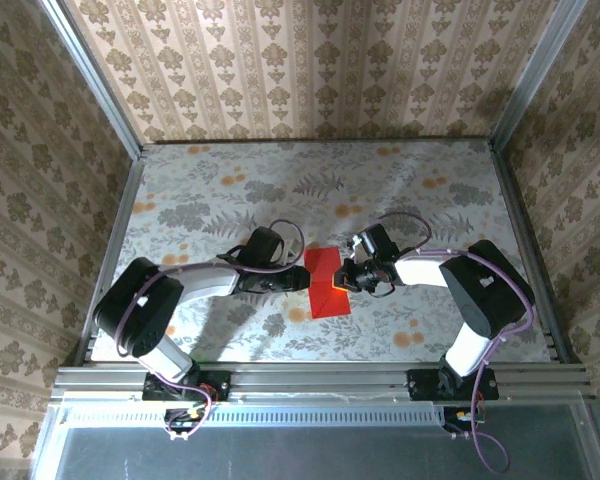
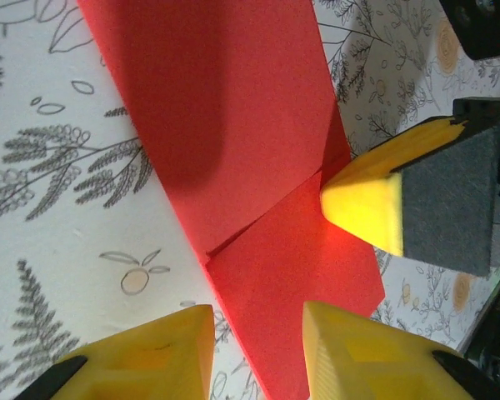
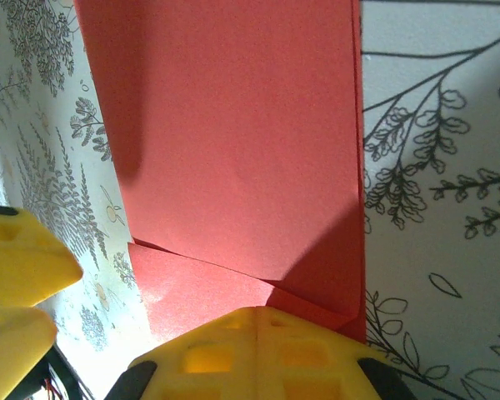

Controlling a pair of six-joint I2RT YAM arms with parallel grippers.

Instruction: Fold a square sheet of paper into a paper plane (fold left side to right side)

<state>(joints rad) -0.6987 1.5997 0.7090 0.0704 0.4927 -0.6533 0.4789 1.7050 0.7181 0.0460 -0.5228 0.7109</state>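
At the right edge of the square sheet of paper [image 1: 330, 300], which lies folded and flat in the middle of the table [image 1: 210, 200] between the arms, the right gripper [image 3: 258, 333] is clenched on nothing and presses its tip onto the layers beside a diagonal flap edge. The left gripper [image 2: 254, 354] hovers with jaws parted astride the sheet's left edge, grasping nothing. For a sharp crease, the closed tip should likely pin the layers while pressure runs along the fold toward the far end, keeping stacked edges aligned.
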